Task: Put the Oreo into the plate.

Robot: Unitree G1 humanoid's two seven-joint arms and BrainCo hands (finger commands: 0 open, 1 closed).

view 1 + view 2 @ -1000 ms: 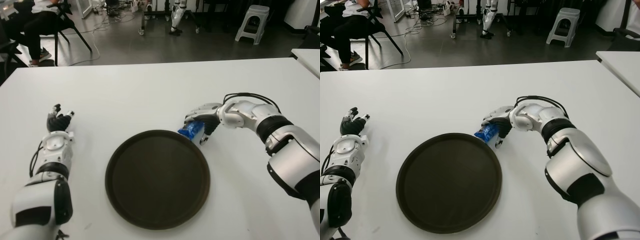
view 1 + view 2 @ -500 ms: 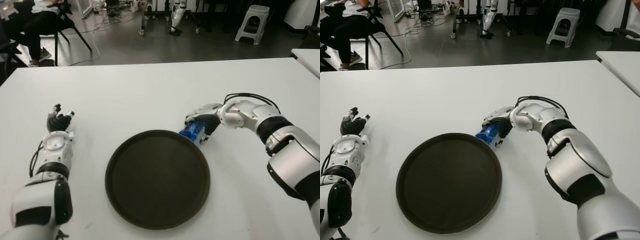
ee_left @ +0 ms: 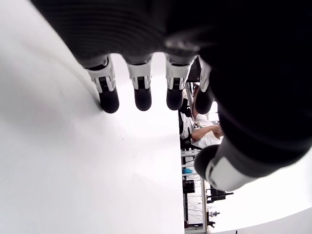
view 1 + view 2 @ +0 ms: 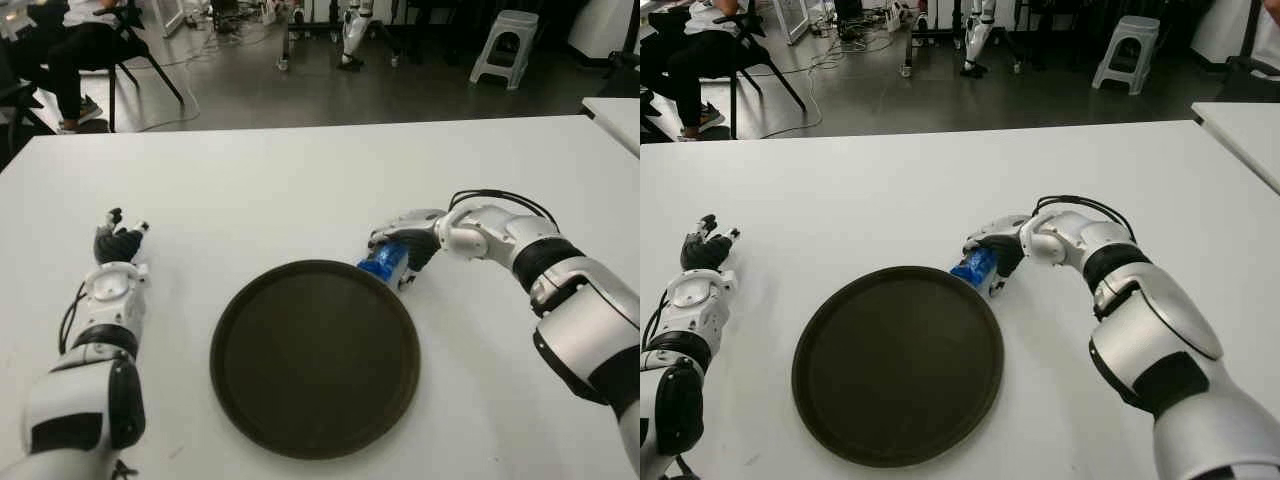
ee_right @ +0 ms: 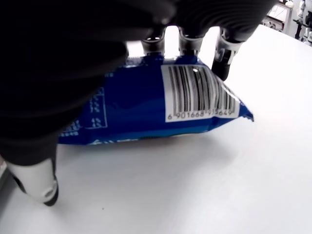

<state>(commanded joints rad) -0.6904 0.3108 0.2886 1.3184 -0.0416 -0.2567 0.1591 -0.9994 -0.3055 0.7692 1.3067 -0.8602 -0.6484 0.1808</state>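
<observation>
Your left robot hand (image 4: 118,243) shows far out to the left of the big round dark brown plate (image 4: 314,357), fingers loose and holding nothing. The small blue Oreo packet (image 4: 382,264) is just past the plate's far right rim, on the white counter (image 4: 280,190) — not in the plate yet. Your right robot hand (image 4: 405,244) has its fingers (image 5: 189,41) wrapped over the packet. You look to be gripping it, so next bring it over the plate and let go. Behind the counter are a grey floor, a white stool (image 4: 504,44) and a seated person (image 4: 62,45).
</observation>
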